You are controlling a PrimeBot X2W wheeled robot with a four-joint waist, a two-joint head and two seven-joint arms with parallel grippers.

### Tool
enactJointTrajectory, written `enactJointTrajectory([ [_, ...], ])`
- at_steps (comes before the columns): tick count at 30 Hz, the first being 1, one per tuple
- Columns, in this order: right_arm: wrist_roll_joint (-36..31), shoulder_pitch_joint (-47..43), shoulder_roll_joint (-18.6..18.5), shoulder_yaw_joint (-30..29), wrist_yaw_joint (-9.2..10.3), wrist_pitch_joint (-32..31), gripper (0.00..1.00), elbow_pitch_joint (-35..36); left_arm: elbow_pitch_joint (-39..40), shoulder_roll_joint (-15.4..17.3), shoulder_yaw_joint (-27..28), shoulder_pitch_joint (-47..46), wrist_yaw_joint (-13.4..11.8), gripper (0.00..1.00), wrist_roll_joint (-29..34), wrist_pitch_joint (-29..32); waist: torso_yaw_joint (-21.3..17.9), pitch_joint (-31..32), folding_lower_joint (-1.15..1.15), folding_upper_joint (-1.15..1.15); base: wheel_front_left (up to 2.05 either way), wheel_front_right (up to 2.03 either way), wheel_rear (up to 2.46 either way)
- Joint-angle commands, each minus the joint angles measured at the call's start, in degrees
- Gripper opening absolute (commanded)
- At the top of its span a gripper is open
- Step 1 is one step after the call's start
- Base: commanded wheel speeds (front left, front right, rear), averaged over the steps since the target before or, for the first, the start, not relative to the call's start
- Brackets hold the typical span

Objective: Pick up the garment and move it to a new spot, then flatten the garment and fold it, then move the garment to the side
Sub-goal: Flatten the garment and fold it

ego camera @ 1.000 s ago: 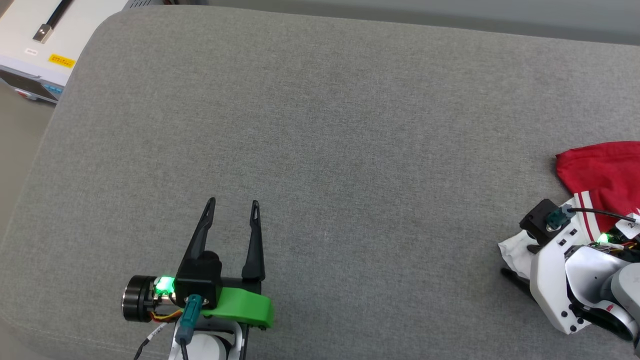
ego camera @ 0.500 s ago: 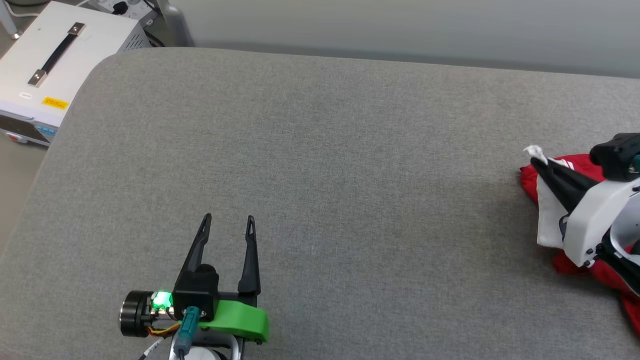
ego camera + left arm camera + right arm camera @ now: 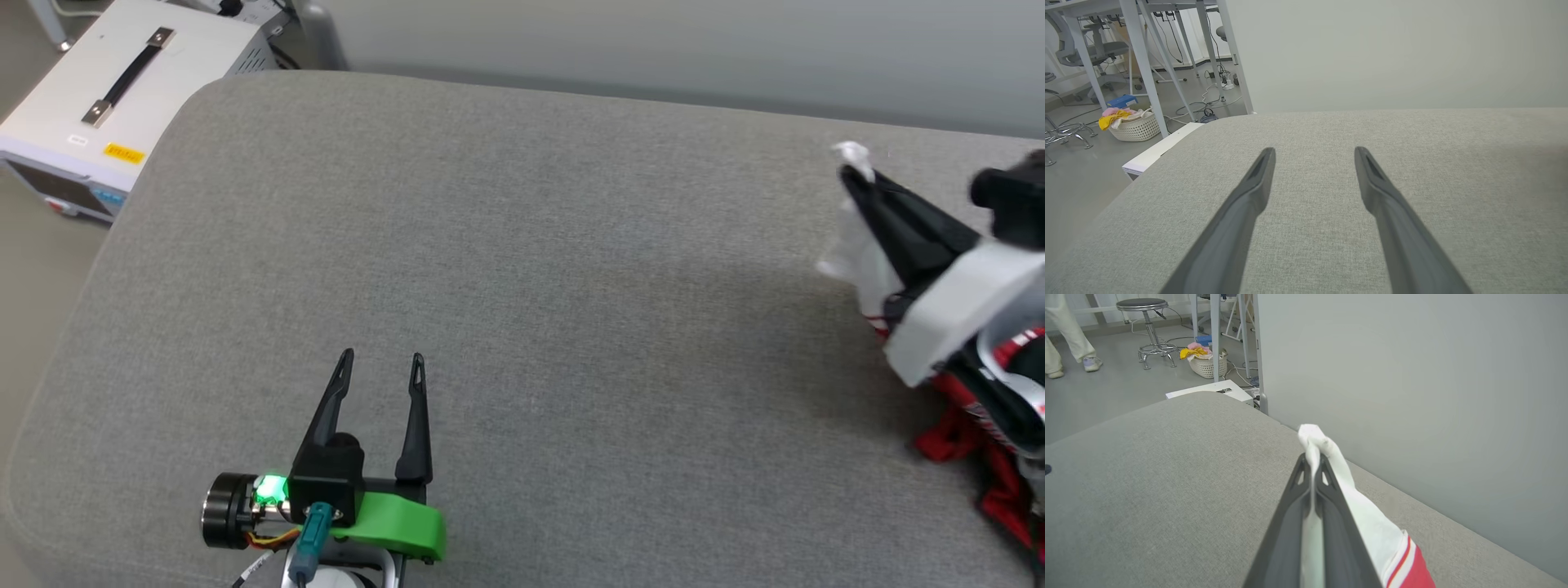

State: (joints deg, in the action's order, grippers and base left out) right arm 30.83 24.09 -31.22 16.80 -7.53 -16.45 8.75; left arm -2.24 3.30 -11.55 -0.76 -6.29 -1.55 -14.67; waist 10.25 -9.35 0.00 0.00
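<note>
At the far left of the head view stands one white equipment case (image 3: 122, 90) with a black handle, beside the rounded corner of the grey cushion (image 3: 571, 286). The left wrist view adds the room beyond it: one white basket (image 3: 1137, 126) of yellow and pink cloth, one blue box (image 3: 1122, 101) and desk legs.

Over the cushion's near left part hangs the left gripper (image 3: 382, 357), its two dark fingers spread apart with nothing between them. Its own camera shows the same gap (image 3: 1313, 150) over bare grey fabric.

The middle of the cushion is bare.

At the far right, the right gripper (image 3: 851, 173) is clamped on the one garment (image 3: 947, 437). A tuft of white cloth pokes past its tips, and red folds hang below, blurred. The right wrist view makes the grip plain: the fingers (image 3: 1290, 506) pinch the white sleeve (image 3: 1367, 522), whose red-and-white trim shows lower right. This view also shows one stool (image 3: 1145, 318) and a person's two legs (image 3: 1065, 335).
</note>
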Motion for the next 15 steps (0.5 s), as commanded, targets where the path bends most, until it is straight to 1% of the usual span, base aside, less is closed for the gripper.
enactJointTrajectory([
  [1, -0.51, 2.58, 0.99, 1.67, 0.04, -0.49, 0.00, -0.27, 0.25, -0.09, -0.23, -0.88, -0.02, 1.00, 0.08, -0.33, 1.69, -1.58, 0.00, 0.00, 0.00, 0.00, 0.00],
  [6, -0.48, 10.17, 3.96, 9.97, 0.04, -1.35, 0.00, -5.16, 0.49, -0.24, -0.84, -2.14, -0.49, 1.00, -0.41, -0.33, 3.75, -4.01, 0.00, 0.00, 0.00, 0.00, 0.00],
  [10, -0.52, 17.05, 6.97, 19.41, 0.04, -1.46, 0.00, -12.05, 0.50, -0.32, -1.44, -3.25, -0.89, 1.00, -0.95, -0.33, 5.28, -5.96, 0.00, 0.00, 0.00, 0.00, 0.00],
  [15, 0.50, 23.61, 12.07, 31.46, 0.04, -0.14, 0.00, -22.29, 0.48, -0.39, -2.33, -4.56, -1.64, 1.00, -1.78, -0.33, 6.78, -8.09, 0.00, 0.00, 0.00, 0.00, 0.00],
])
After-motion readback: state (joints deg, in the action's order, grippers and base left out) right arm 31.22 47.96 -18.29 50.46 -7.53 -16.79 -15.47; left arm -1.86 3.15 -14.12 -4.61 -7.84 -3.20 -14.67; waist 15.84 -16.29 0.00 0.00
